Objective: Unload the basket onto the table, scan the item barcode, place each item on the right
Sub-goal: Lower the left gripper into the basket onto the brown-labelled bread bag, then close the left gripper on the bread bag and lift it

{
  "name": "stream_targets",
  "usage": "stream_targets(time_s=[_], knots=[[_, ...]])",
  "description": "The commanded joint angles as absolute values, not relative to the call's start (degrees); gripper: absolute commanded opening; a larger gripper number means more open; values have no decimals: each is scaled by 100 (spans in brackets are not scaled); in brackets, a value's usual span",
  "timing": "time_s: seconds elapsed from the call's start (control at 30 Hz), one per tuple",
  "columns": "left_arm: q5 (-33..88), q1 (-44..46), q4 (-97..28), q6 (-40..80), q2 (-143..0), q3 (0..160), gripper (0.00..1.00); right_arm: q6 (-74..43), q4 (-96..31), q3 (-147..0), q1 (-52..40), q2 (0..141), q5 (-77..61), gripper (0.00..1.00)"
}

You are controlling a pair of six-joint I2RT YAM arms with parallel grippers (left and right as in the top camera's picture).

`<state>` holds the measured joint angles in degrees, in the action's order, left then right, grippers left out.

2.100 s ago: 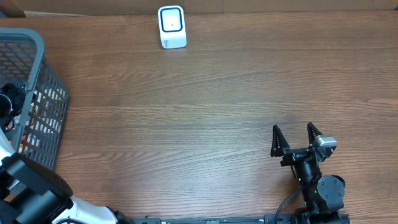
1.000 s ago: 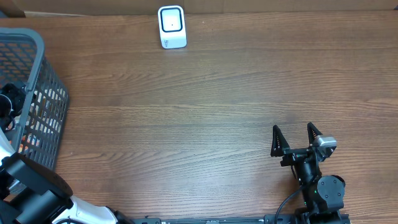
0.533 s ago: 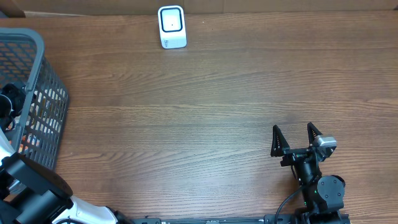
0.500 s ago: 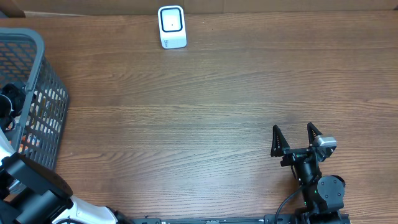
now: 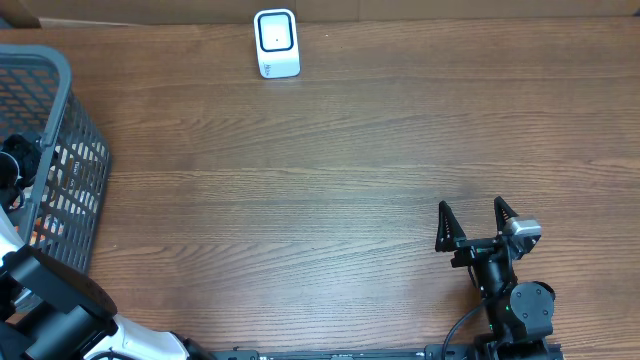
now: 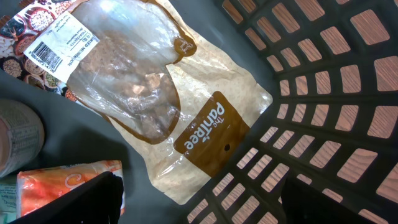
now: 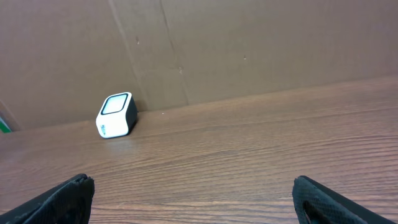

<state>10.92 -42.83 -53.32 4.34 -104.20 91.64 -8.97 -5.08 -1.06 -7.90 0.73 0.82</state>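
We have barely begun: our left gripper point(image 6: 199, 186) hangs wide open inside the basket point(image 5: 62, 75) at nine o'clock, above the ungrasped brown bag point(image 6: 155, 106), our right gripper point(image 5: 470, 208) idles wide open at five, and the scanner point(image 5: 276, 43) at twelve awaits.

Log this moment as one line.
left jaws: open above Pantree bag in basket | right jaws: open, empty | barcode scanner: upright on table

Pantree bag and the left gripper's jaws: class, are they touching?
Apart. The left wrist view shows bare basket between the Pantree bag and each jaw of the left gripper.
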Motion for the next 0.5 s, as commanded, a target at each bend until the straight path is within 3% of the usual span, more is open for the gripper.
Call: stream_targets(time_s=[0.0,0.27,0.47], knots=[[1144,-4235,-5356,318,-10473,9111,87,-899,-464,-47,-766,16,80,100],[1507,-4241,-5280,447,-10466,9220,91,-899,-464,-47,-766,16,80,100],[1087,-4250,-5256,648,-10471,9240,91,-899,-464,-47,-766,16,80,100]])
